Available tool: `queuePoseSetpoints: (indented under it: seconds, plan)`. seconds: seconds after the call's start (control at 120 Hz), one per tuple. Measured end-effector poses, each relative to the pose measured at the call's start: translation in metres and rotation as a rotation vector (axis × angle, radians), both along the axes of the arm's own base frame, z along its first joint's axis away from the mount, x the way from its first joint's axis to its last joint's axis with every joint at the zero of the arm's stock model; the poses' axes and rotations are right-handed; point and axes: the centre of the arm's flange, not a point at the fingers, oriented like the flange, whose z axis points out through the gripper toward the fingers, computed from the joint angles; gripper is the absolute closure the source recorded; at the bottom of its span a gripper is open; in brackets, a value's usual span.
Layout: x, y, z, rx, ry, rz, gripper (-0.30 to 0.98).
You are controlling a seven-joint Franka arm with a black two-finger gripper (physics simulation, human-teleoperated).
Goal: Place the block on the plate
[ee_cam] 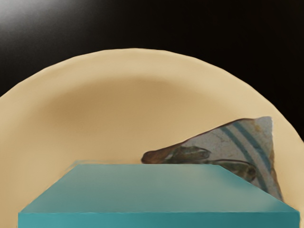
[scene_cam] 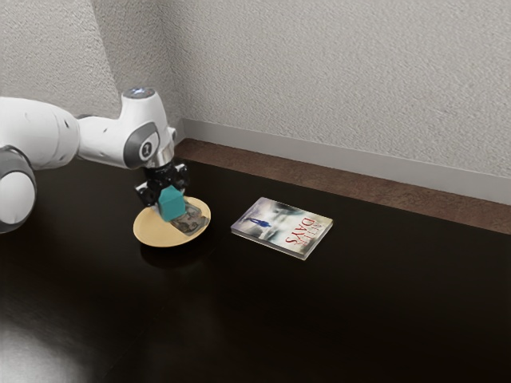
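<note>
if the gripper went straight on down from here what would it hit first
Likely the plate, met by the teal block in the gripper, or else the patterned piece lying on that plate; the depth is unclear.

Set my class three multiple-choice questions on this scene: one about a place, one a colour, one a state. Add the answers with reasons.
1. Where is the book?
A) On the floor
B) On the table, beside the plate
C) Against the wall

2. What colour is the block?
A) Teal
B) Red
C) White

3. How does the book lie?
A) Open, pages up
B) Standing on its edge
C) Closed and flat

Answers:
1. B: dark tabletop shows between book and plate.
2. A: its blue-green faces show in both views.
3. C: its printed cover faces up, unopened.
</note>
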Motion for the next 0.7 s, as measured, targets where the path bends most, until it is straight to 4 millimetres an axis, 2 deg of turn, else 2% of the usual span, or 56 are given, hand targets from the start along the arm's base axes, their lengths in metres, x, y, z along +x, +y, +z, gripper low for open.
queuePoseSetpoints:
  seconds: [0.167, 0.233, 0.3, 0.375, 0.433, 0.508, 0.592, 0.7]
  plan:
    - [-0.004, -0.006, 0.019, -0.017, -0.018, -0.087, 0.13]
    - [-0.013, -0.010, 0.038, -0.016, -0.028, -0.120, 0.10]
    - [-0.020, -0.033, 0.069, -0.016, -0.027, -0.178, 0.07]
    - [-0.032, -0.063, 0.119, -0.015, -0.028, -0.253, 0.05]
    - [-0.042, -0.085, 0.150, -0.009, -0.026, -0.321, 0.04]
    - [-0.058, -0.104, 0.187, 0.008, -0.031, -0.419, 0.03]
    - [-0.078, -0.114, 0.213, 0.038, -0.019, -0.521, 0.02]
    - [-0.102, -0.121, 0.232, 0.076, 0.008, -0.632, 0.01]
